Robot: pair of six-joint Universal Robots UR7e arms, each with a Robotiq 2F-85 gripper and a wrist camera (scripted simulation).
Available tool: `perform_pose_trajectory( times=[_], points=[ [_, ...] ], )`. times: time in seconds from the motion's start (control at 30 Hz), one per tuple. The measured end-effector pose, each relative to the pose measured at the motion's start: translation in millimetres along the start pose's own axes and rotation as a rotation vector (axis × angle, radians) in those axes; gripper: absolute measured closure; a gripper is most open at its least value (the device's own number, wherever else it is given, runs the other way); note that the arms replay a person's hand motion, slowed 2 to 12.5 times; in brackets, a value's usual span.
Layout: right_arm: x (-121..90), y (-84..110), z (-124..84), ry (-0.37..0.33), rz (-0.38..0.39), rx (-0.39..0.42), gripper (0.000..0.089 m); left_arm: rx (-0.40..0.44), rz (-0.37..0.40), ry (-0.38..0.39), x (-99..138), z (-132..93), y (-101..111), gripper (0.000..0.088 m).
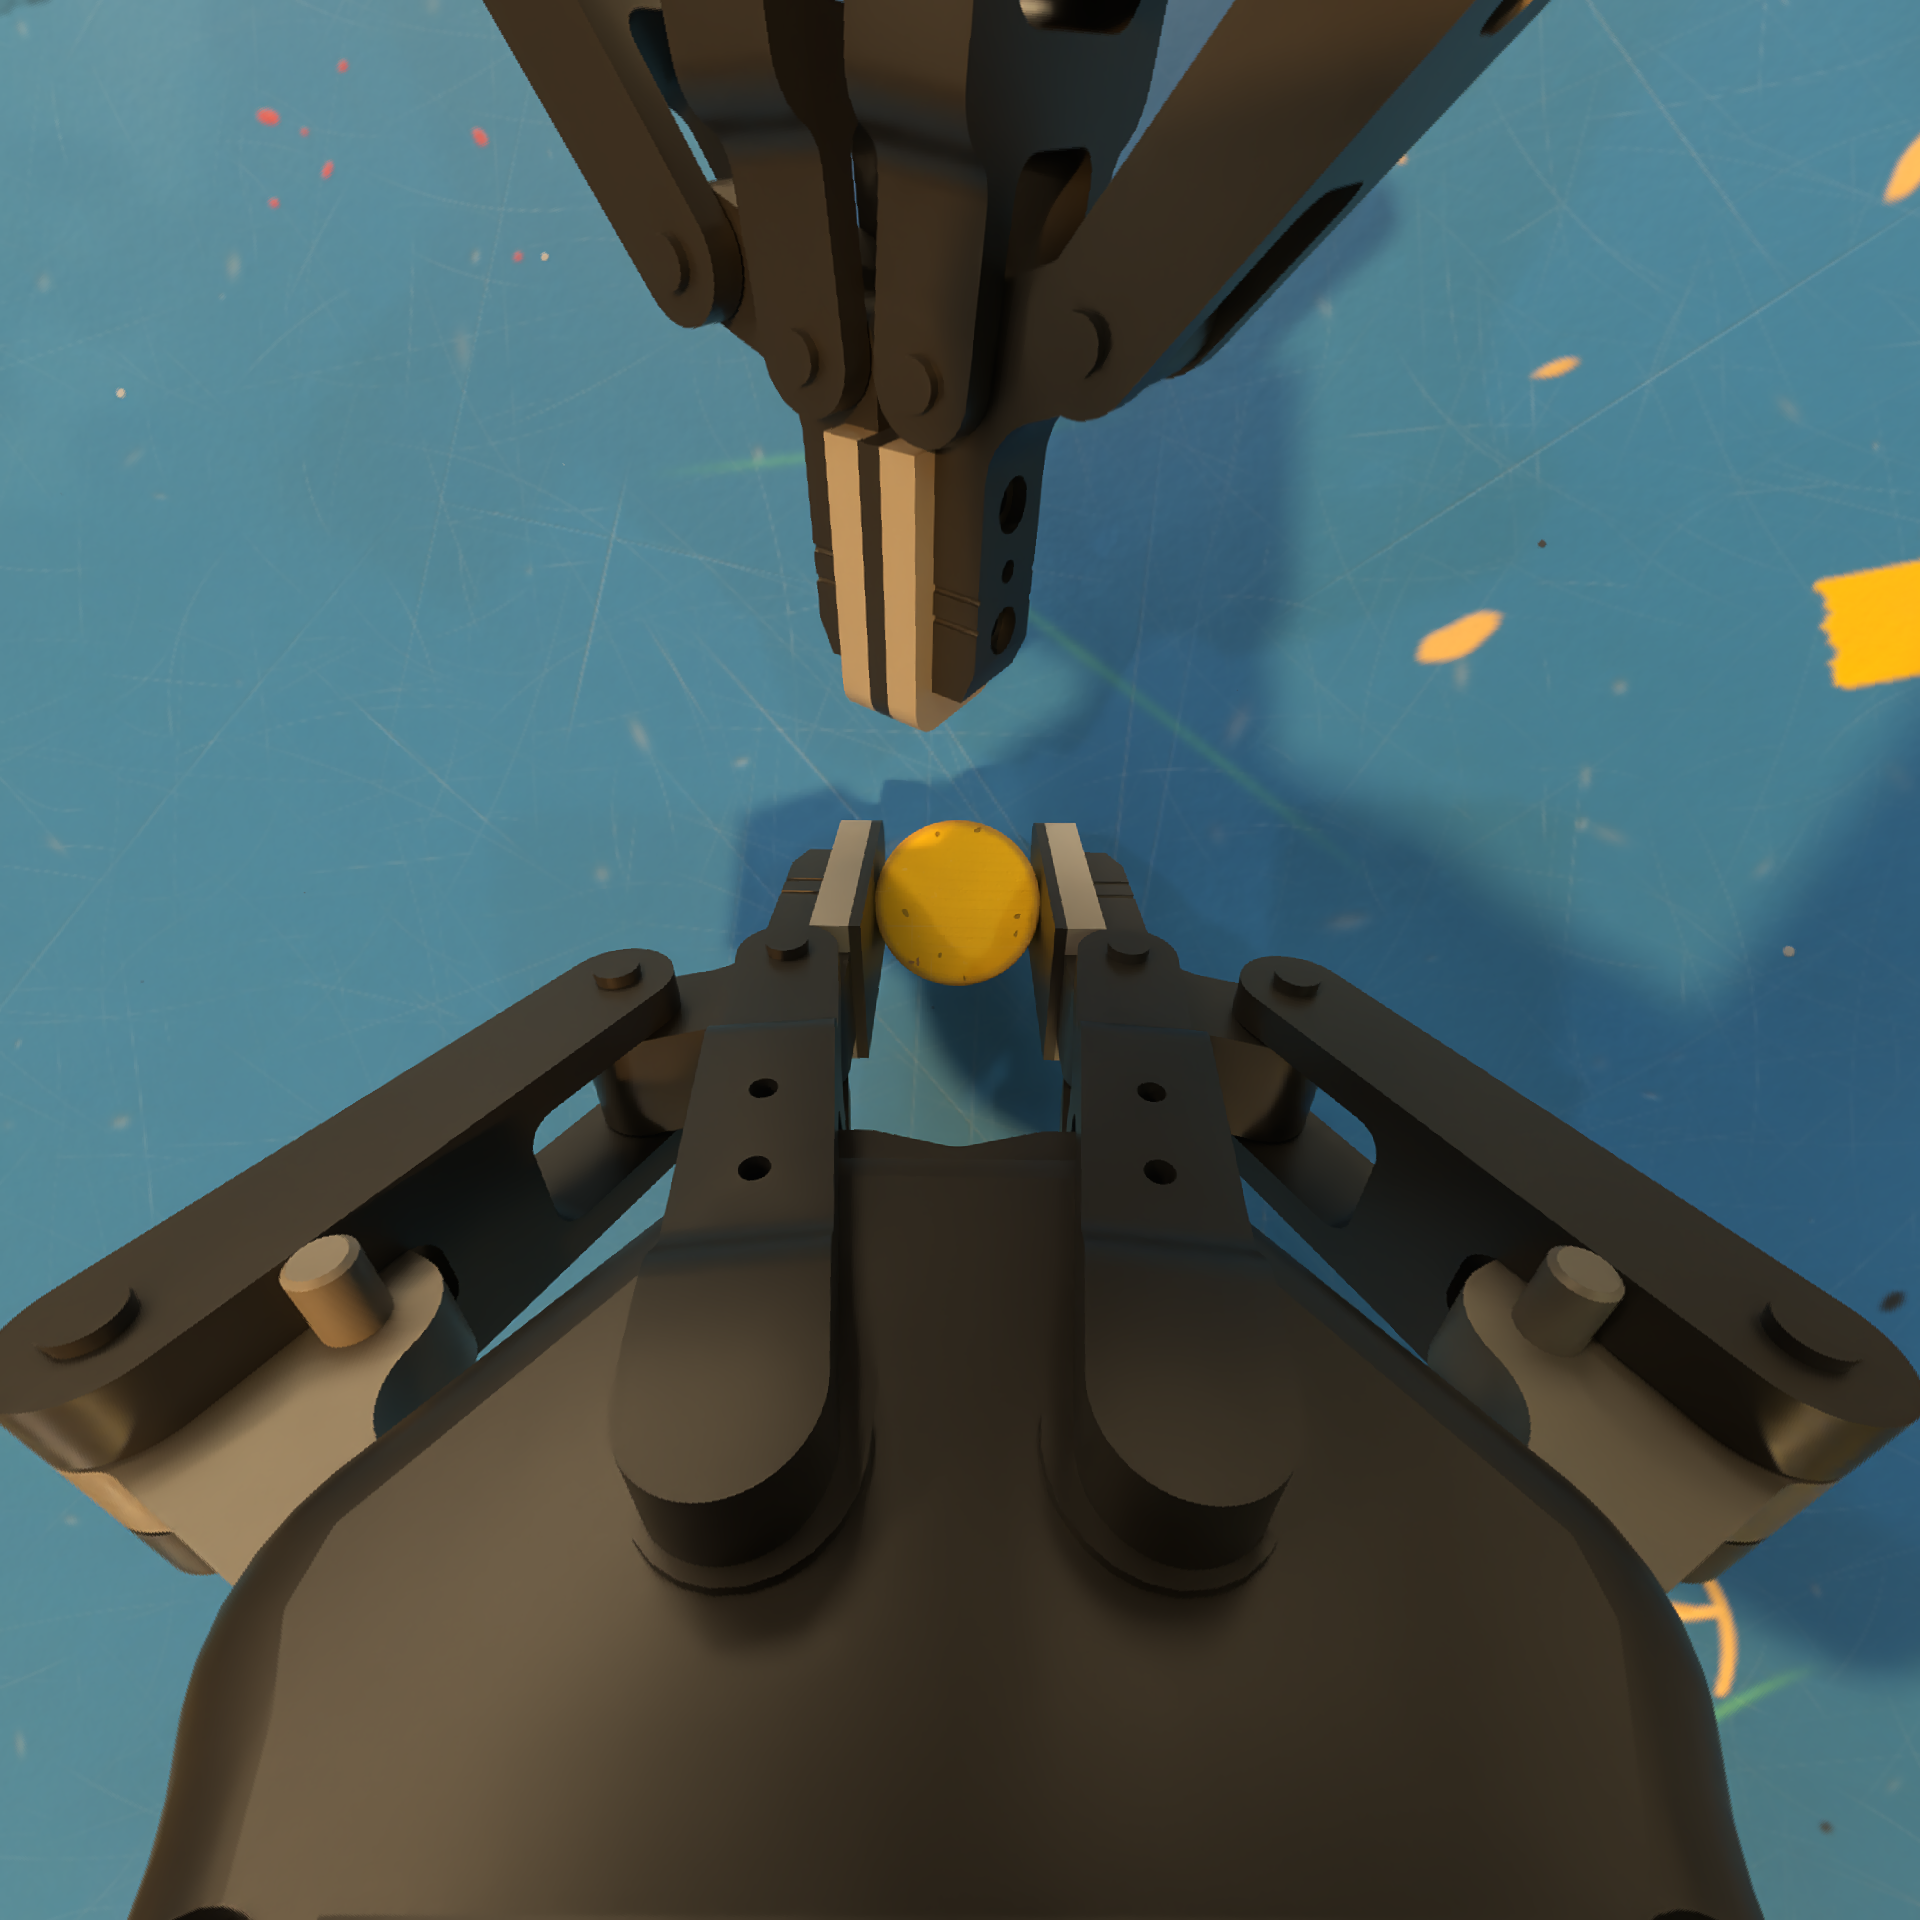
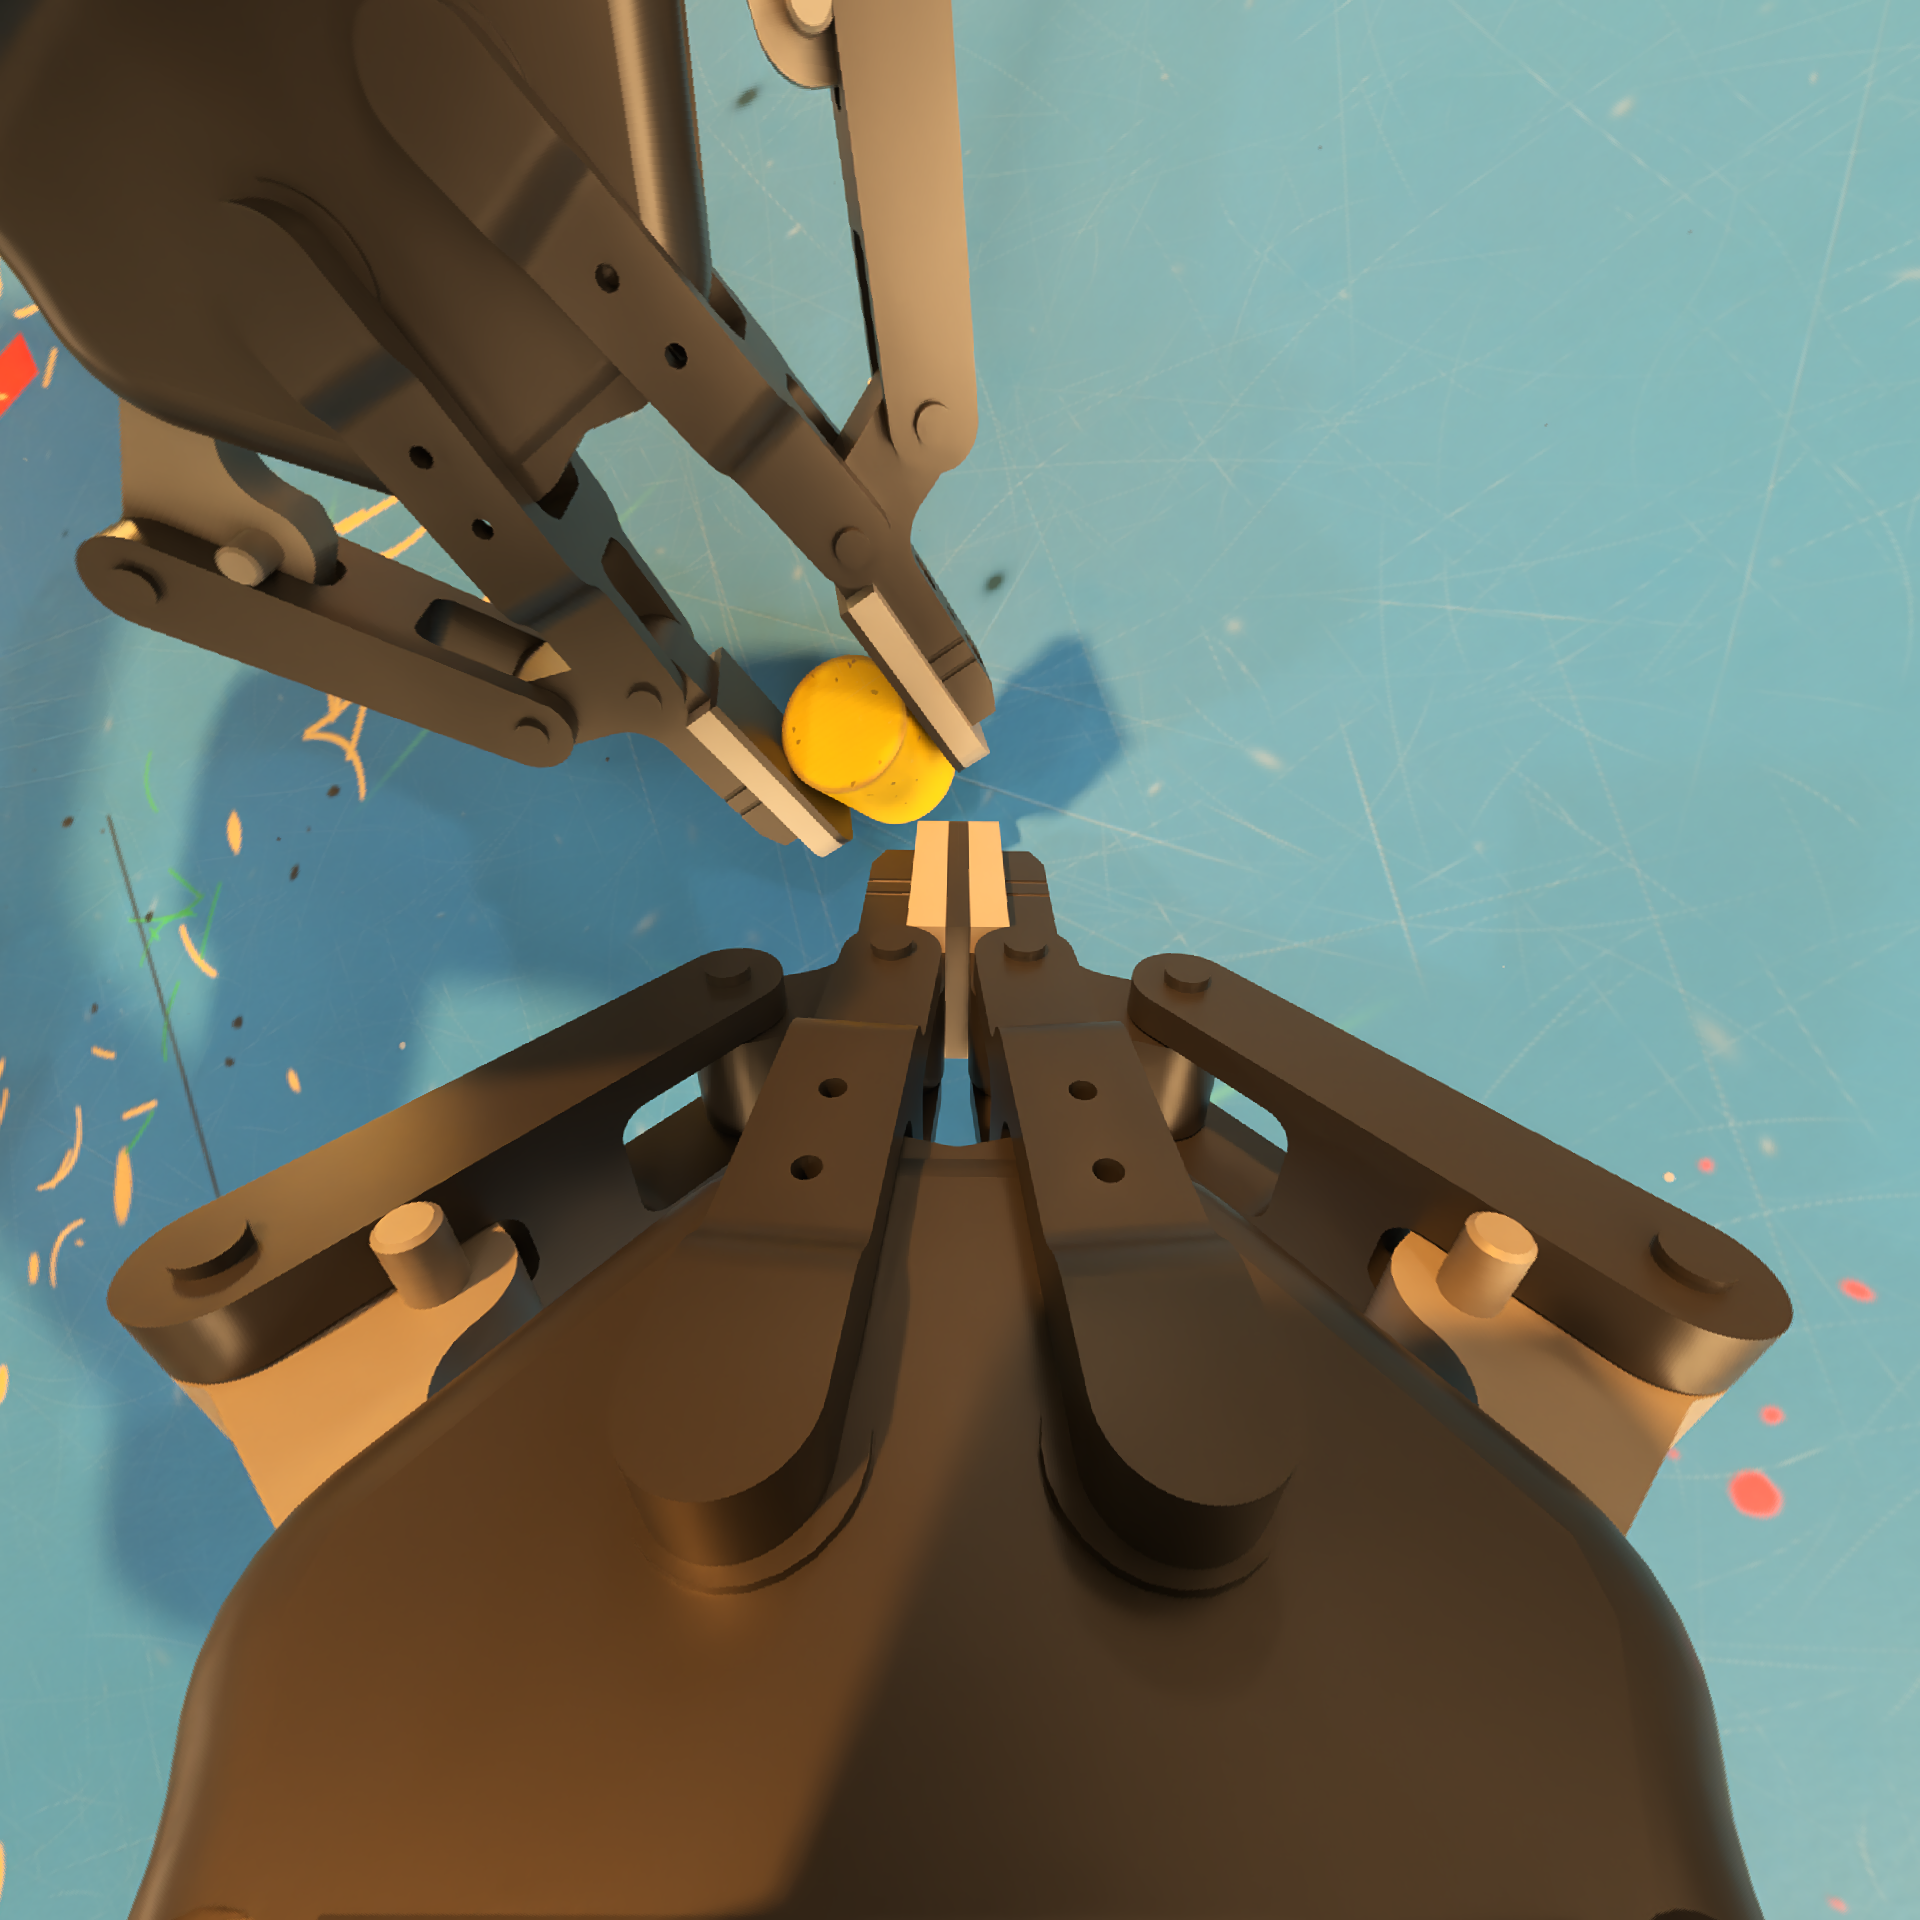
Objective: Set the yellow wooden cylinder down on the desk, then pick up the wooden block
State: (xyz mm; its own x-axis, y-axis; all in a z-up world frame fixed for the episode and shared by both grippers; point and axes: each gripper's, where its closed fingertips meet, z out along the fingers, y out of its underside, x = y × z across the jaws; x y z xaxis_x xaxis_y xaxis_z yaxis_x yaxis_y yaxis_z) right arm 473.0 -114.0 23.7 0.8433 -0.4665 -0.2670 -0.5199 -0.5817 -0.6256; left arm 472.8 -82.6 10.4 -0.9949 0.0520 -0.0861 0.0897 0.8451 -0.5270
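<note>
The left gripper (image 1: 957,940) is pinching the yellow wooden cylinder (image 1: 957,902) between its two pads, one pad pressing on each side; the cylinder is pointing its round end face toward the left wrist camera; it is hanging above the blue desk (image 1: 312,623), and whether it is touching the surface cannot be told. The right gripper (image 2: 955,888) is pointing in from the far side with its fingers pressed together on nothing; its tips are sitting just beside the cylinder, apart from it. Yellow paint marks (image 1: 1870,623) are lying to the right on the desk; red specks (image 1: 268,116) are lying far left.
</note>
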Motion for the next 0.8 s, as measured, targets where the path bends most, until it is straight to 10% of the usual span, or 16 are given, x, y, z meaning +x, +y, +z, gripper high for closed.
perform_pose_trajectory(
  times=[0.8],
  points=[
    [0.4,3.3,16.1,0.09,-0.068,-0.082,0.0893,0.011,-0.03,-0.004,-2.8,2.4,1.5,0.0632]
  ],
)
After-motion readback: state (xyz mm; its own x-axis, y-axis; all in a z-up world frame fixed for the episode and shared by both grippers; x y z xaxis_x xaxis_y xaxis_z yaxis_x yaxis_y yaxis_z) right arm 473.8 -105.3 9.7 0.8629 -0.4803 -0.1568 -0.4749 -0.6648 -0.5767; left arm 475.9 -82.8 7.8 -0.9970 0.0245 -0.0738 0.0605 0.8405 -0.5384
